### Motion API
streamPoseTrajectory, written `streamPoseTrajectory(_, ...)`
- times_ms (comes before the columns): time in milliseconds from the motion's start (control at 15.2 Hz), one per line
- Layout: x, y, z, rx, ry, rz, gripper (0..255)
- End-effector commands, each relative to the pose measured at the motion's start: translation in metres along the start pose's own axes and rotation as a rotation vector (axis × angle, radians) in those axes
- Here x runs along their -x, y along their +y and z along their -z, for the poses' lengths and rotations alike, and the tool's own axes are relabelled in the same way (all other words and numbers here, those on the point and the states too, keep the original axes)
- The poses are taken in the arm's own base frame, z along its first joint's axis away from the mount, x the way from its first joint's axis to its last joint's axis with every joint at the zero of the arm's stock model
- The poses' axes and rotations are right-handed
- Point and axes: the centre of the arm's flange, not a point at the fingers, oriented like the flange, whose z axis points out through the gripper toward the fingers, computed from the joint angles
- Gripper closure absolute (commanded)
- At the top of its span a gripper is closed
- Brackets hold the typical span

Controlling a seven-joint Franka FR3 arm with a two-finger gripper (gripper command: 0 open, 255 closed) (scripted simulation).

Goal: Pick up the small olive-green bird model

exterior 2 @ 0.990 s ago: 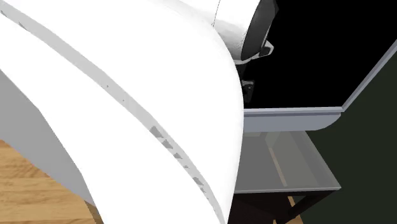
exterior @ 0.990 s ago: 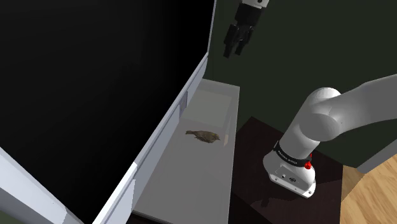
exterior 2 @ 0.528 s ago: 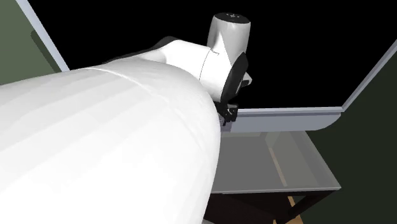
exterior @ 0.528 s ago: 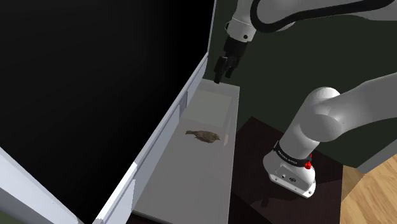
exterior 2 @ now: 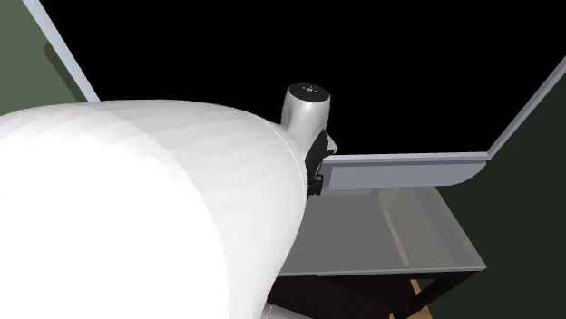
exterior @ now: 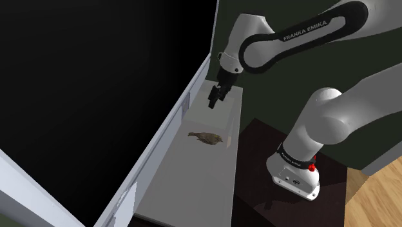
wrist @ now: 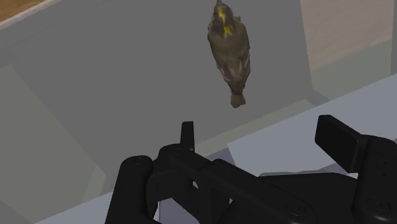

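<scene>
1. Gripper [wrist: 261, 137]: in the wrist view the two black fingers [wrist: 340, 143] stand apart. Nothing lies between them and neither finger touches anything.

2. Bird model [wrist: 229, 48]: it lies ahead of the fingertips, outside the gap and clear of both fingers. Its body is olive-brown with yellow marks on the head. The tail points toward the gripper and the head points away from it. The body rests flat on the grey floor of the counter's basin.

3. Relative position, shoulder view: the gripper hangs above the far end of the counter, over a recessed basin [exterior: 216, 111]. The bird lies inside that basin, on its grey floor, below the gripper in this view and close to the counter's right edge. Gripper and bird are near each other but not in contact, and the gripper is raised above the surface.

4. Arm [exterior: 322, 122]: it rises from the dark stand [exterior: 254, 193] at the shoulder view's lower right, arches upward and comes down toward the left onto the counter's far end. In the second exterior view a white arm link covers the lower left, with the counter and its basin beyond.

5. Surroundings: wooden floor [exterior: 380, 193] shows at the shoulder view's lower right corner. A dark green wall [exterior: 270, 90] stands behind the counter. A black area [exterior: 96, 84] extends past the pale frame along the counter's left side.
</scene>
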Motion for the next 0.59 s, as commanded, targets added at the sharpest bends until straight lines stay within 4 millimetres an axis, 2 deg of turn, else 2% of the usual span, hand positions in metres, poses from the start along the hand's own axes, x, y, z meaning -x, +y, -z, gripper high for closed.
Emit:
streamPoseTrajectory(0,0.001,-0.003,-0.024,-0.002,0.005,0.011,0)
streamPoseTrajectory(528,0.008,-0.018,-0.128,-0.011,0.012,0.055,0)
